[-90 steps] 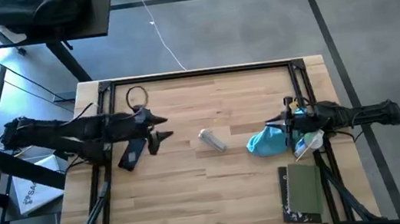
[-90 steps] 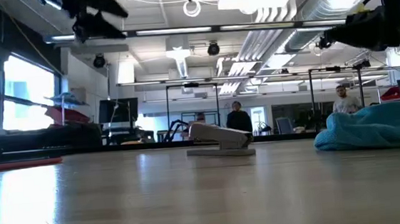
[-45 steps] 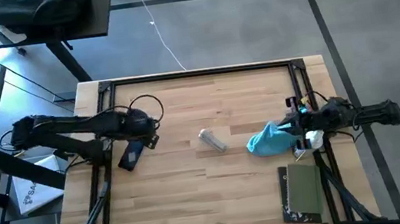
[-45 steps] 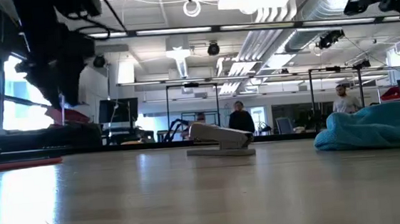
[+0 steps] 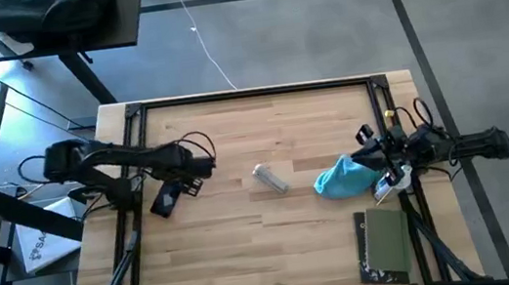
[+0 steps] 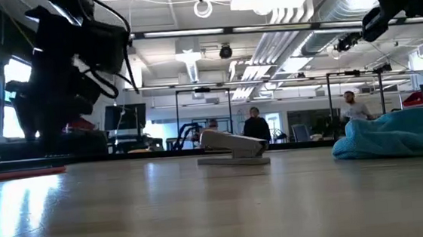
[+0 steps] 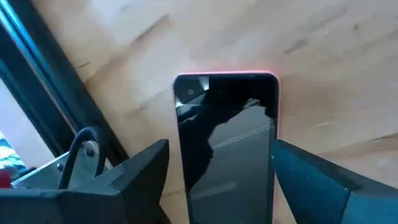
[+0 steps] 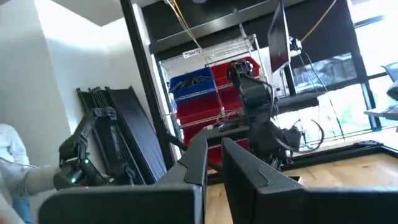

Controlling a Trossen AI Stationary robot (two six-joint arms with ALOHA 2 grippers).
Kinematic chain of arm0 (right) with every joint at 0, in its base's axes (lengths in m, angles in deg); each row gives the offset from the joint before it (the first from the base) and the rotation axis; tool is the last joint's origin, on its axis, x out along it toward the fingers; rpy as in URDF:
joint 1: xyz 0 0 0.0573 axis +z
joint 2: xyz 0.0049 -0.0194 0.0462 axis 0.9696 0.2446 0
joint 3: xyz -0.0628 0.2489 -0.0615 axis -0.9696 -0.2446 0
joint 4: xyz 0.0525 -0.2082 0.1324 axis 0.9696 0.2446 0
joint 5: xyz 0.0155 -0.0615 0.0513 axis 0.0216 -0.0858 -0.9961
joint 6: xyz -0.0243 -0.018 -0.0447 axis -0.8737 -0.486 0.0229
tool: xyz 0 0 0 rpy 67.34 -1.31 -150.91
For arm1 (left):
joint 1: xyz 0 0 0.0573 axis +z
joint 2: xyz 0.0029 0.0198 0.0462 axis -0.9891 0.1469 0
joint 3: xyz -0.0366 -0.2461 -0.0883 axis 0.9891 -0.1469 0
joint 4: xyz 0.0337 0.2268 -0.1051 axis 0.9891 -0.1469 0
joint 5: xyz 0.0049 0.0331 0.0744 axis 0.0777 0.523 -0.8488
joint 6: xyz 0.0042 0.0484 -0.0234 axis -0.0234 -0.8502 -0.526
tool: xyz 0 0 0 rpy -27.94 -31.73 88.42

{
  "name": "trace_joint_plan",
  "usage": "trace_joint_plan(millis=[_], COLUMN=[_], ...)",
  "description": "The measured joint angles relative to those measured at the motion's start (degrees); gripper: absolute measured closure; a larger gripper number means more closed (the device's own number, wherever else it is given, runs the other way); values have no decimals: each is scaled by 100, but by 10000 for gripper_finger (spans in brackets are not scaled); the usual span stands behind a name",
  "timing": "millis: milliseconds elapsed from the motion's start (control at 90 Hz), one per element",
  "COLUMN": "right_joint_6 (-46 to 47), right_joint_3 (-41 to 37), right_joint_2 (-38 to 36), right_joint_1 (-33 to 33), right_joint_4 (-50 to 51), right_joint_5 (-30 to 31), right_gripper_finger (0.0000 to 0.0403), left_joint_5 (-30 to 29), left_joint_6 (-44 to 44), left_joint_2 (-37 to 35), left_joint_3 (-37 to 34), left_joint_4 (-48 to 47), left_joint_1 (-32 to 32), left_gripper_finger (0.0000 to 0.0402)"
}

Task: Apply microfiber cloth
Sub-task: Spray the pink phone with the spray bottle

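The light-blue microfiber cloth (image 5: 341,178) lies crumpled on the table's right part, a low heap in the low view (image 6: 398,134). My right gripper (image 5: 362,159) hangs above the cloth's right side, fingers level and slightly open on nothing (image 8: 214,144). At the table's left, my left gripper (image 5: 180,177) points down, open, over a dark phone (image 5: 165,200). In the left wrist view its fingers stand on either side of the phone (image 7: 225,130), which lies flat on the wood. Whether they touch it I cannot tell.
A small pale grey oblong thing (image 5: 269,178) lies near the table's middle. A dark olive-green book (image 5: 386,243) lies at the near right corner. A small whitish bottle (image 5: 393,181) lies by the right edge. Black frame rails (image 5: 248,91) edge the table. People stand in the room behind.
My left arm has come down from high above the table and tipped its gripper downward, over the phone at the table's left. My right gripper has risen a little above the cloth. The cloth, the grey thing and the book have stayed put.
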Motion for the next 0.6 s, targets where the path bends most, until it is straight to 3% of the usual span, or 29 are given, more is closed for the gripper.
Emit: trace_joint_plan(millis=[333, 600], right_joint_6=[-3, -5], right_joint_3=[2, 2], right_joint_2=[-2, -2], right_joint_1=[0, 0], right_joint_4=[-16, -15], right_joint_5=[0, 31], right_gripper_finger=[386, 386], left_joint_5=[332, 558], left_joint_6=[-137, -181], left_joint_2=[842, 682], left_joint_3=[30, 81], left_joint_4=[803, 1330], left_joint_1=[-594, -910], left_gripper_finger=[140, 140])
